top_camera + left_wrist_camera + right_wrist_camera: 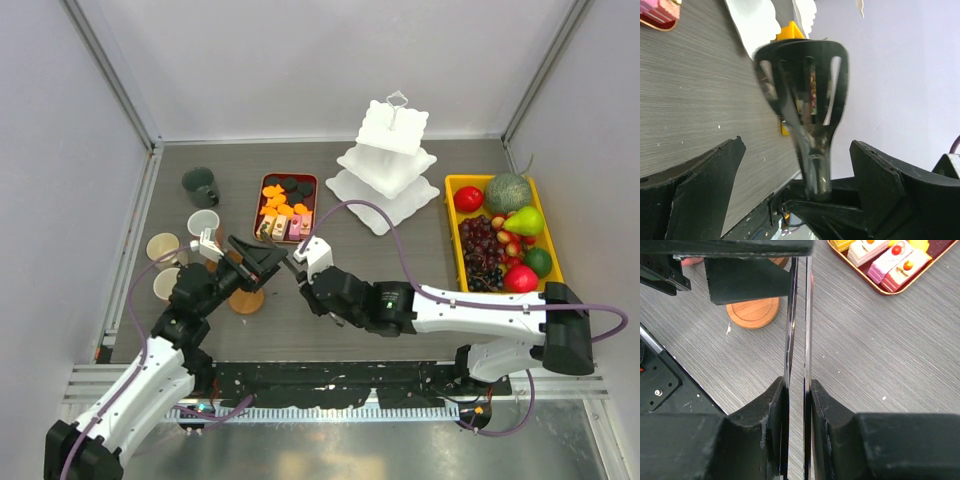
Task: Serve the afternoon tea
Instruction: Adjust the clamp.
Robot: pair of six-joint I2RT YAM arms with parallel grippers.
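- The right gripper [799, 385] is clamped on the metal tongs [805, 85]. Its two fingers [777, 410] press on the arms from either side.
- The tongs are squeezed almost shut. In the right wrist view there's just a thin slit between the two blades, with nothing pinched in it as far as I can see.
- The left gripper [797, 145] is spread wide. The slotted head of the tongs sits in the gap between its fingers [700, 185], and neither side is touching it.
- Both grippers meet nose to nose above the table [400, 250], left of centre. A round brown coaster [246, 300] lies on the wood just near of them.
- The dark red tray [286, 207] is just beyond the grippers. It has black round sweets [290, 185] at the far end, orange sweets [272, 196] in the middle and pink-yellow cakes [300, 226] at the near end.
- The white three-tier stand [385, 160] stands far and right of centre, well apart from the tongs.
- The yellow tray [455, 182] on the right holds a melon [508, 191], a pear [526, 220], grapes [482, 250] and some red and green fruit.
- On the far left there's a dark green mug [200, 185], with three pale mugs [162, 247] nearer in.
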